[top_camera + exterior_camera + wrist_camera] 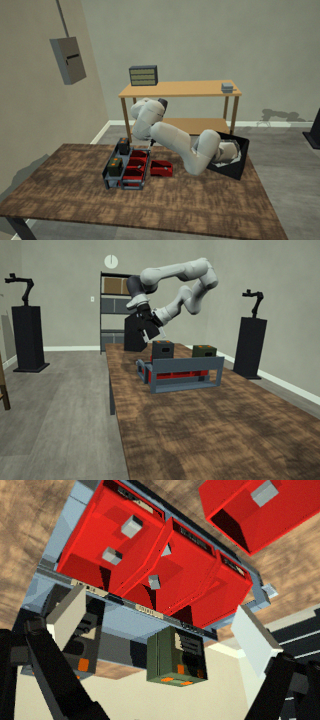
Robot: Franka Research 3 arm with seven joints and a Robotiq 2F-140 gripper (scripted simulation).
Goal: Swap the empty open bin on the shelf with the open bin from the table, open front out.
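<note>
A grey shelf stands on the table with three red open bins in a row. In the wrist view the left bin and the middle bin hold grey parts, and the right bin looks empty. It is the nearest bin in the top view. Another red bin with a grey part stands on the table just in front of the shelf. My gripper is open and empty, tilted, in the air above the shelf's far end. It also shows in the wrist view. In the top view my arm hides most of it.
A dark box and a green box stand on the shelf's upper board, behind the bins. My arm's black base housing stands at the table's far right. The shelf's back board faces the exterior view.
</note>
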